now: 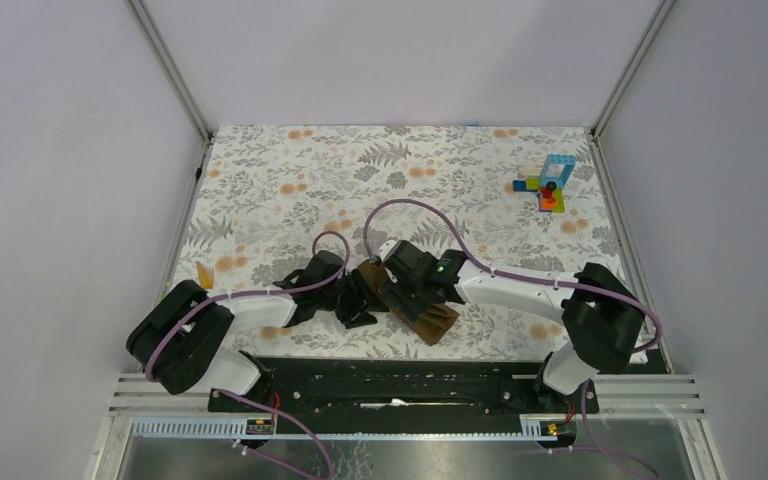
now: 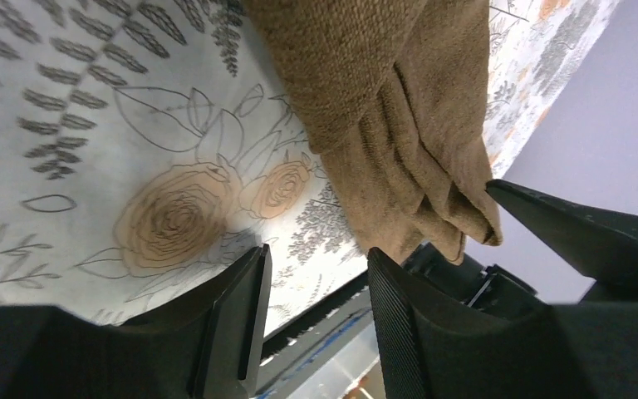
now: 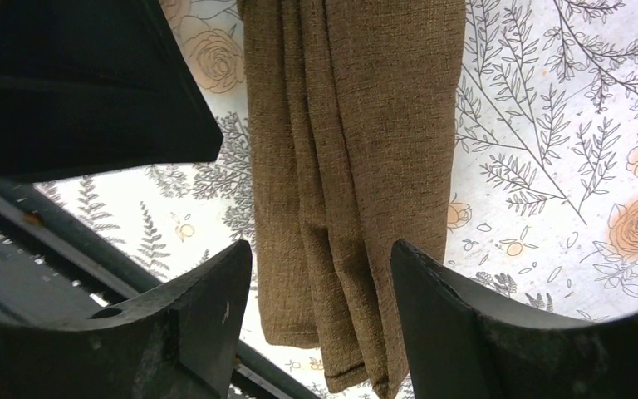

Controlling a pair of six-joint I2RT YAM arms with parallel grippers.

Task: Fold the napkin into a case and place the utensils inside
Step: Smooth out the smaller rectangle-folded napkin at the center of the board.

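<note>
Folded brown napkin [image 3: 357, 166] on desk [image 1: 290, 190].
Bunched into long strip of layered pleats, coarse matte weave, no pattern; flanked by left hand [image 2: 317, 253] and right hand [image 3: 322, 245], both spread.

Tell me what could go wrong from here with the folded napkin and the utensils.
The left end effector and the right end effector both stand open, and the napkin fans apart at its end, so the fold may spring loose.
That end lies close to the table covering's near edge; a nudge could drag it off.
No utensils are in plain view to place inside.
</note>
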